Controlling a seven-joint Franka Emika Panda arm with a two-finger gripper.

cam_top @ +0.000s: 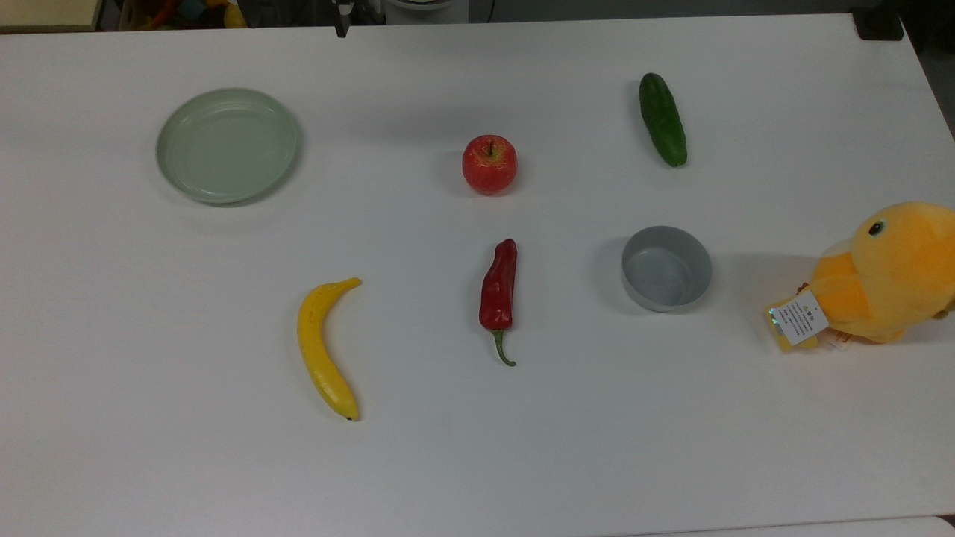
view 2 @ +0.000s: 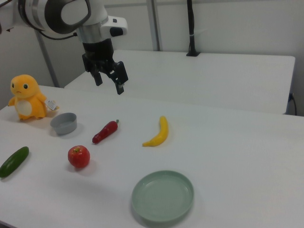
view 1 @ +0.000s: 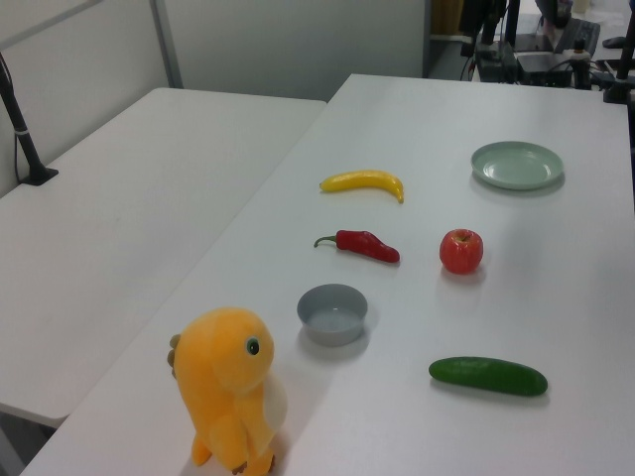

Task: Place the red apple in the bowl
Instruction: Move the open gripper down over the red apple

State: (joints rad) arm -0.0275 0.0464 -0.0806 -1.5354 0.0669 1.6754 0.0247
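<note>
The red apple [cam_top: 489, 165] [view 1: 461, 251] [view 2: 79, 156] stands upright on the white table, stem up, near the middle. The grey bowl [cam_top: 666, 268] [view 1: 332, 313] [view 2: 63, 123] sits empty, below and to the right of the apple in the top view. High above the table in the right view hangs my gripper [view 2: 110, 83], open, with nothing between its fingers. It is well above and to one side of the apple and the bowl, touching neither.
A red chili pepper [cam_top: 498, 291] lies between apple and bowl level. A banana [cam_top: 325, 347], a pale green plate [cam_top: 228, 145], a cucumber [cam_top: 662, 118] and an orange plush toy [cam_top: 880, 276] are spread over the table [cam_top: 597, 447]. A second table [view 1: 129, 218] adjoins it.
</note>
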